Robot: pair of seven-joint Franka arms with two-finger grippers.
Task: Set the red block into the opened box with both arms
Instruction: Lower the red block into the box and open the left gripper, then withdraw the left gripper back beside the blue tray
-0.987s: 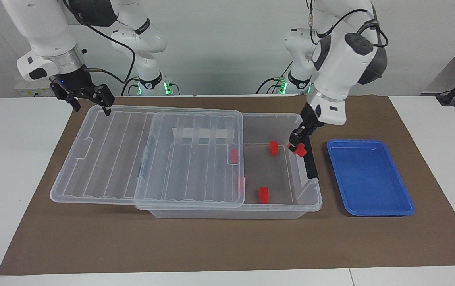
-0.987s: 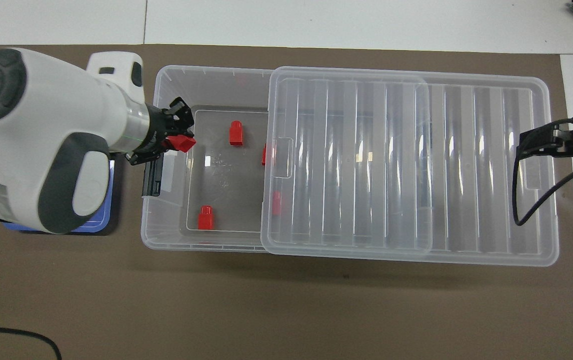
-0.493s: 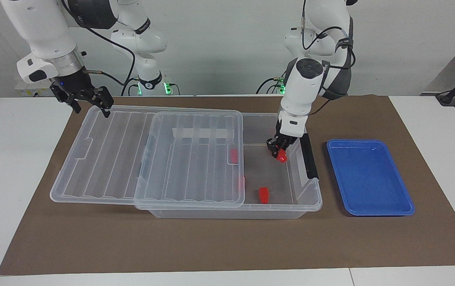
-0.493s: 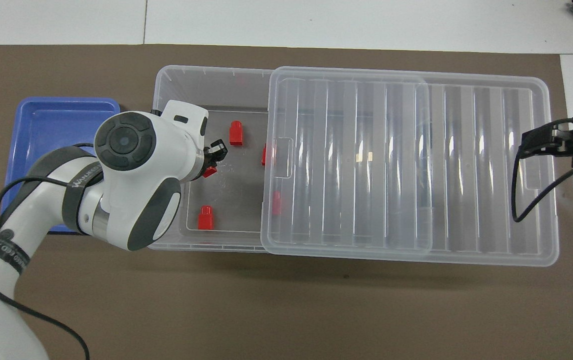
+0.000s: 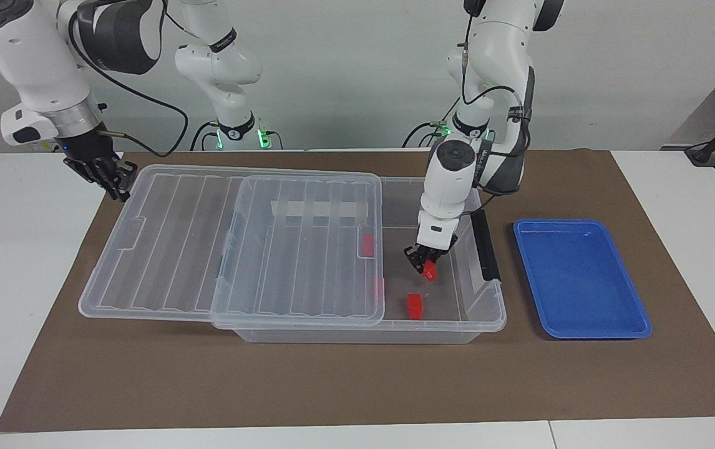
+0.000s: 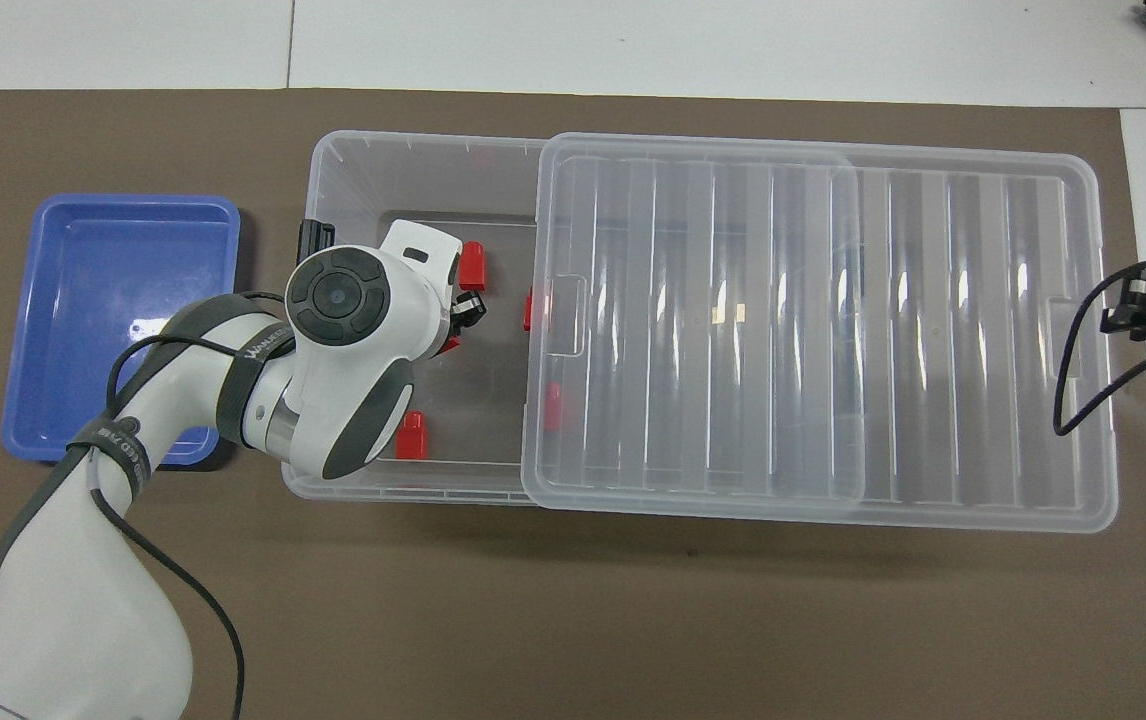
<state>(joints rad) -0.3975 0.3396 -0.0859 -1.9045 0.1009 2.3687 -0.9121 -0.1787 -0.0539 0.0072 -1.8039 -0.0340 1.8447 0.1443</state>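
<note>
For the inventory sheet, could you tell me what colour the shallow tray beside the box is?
Blue: the tray is plain blue, clearest in the facing view.

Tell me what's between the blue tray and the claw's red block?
The end wall of the box and its black latch, seen in the facing view.

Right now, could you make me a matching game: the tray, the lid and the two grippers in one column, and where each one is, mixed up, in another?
1. tray
2. lid
3. left gripper
4. right gripper

A. inside the box, gripping a red block
B. beside the lid's overhanging end
C. lying partway off the box
D. beside the box, at the left arm's end of the table

Pairs: 1-D, 2-C, 3-A, 4-B
</note>
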